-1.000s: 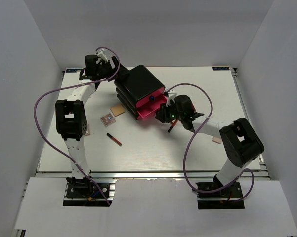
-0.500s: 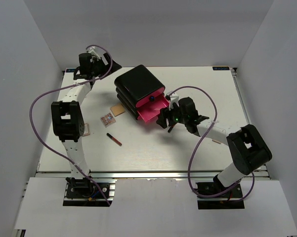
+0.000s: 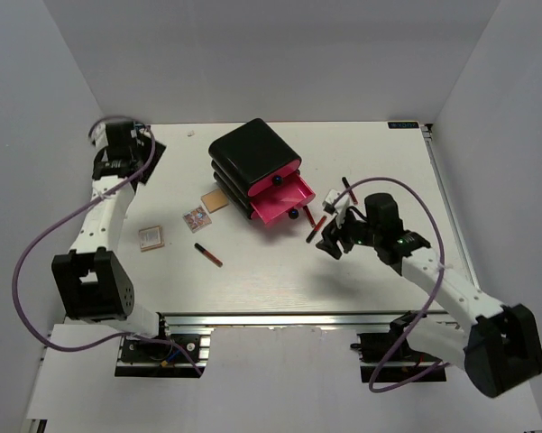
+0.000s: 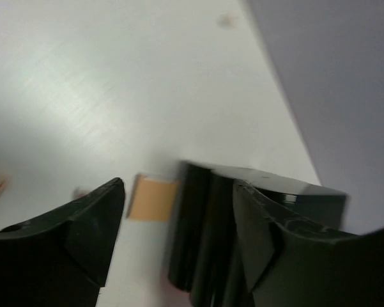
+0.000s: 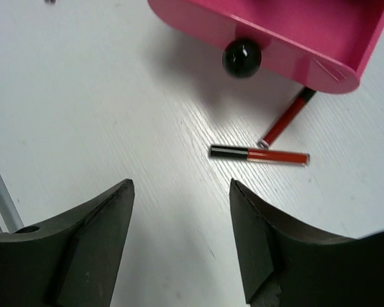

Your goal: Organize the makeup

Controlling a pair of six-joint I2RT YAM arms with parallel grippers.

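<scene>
The makeup lies loose on the white table [image 3: 252, 280]. One black-and-red lipstick [image 3: 208, 254] is left of centre. Two more [image 3: 314, 227] lie by the open pink drawer [image 3: 287, 198], and another [image 3: 350, 190] is further right. A tan square [image 3: 215, 201] and two patterned packets [image 3: 196, 217] [image 3: 151, 237] lie left of the black box [image 3: 252, 155]. My right gripper [image 3: 330, 242] is open and empty above bare table. Its wrist view [image 5: 179, 192] shows two lipsticks [image 5: 259, 154] [image 5: 287, 118] and the drawer [image 5: 268, 32]. My left gripper [image 3: 149, 153] [image 4: 177, 188] is open and empty at the far left, blurred.
The left wrist view shows the tan square [image 4: 153, 198] and the black box [image 4: 204, 236] ahead, blurred. White walls enclose the table on three sides. The drawer's black knob [image 5: 241, 57] faces my right gripper. A metal rail [image 3: 280, 317] runs along the near edge.
My left arm swung away from the black box to the far left. My right gripper drew back from the drawer toward the near right. The drawer stays open.
</scene>
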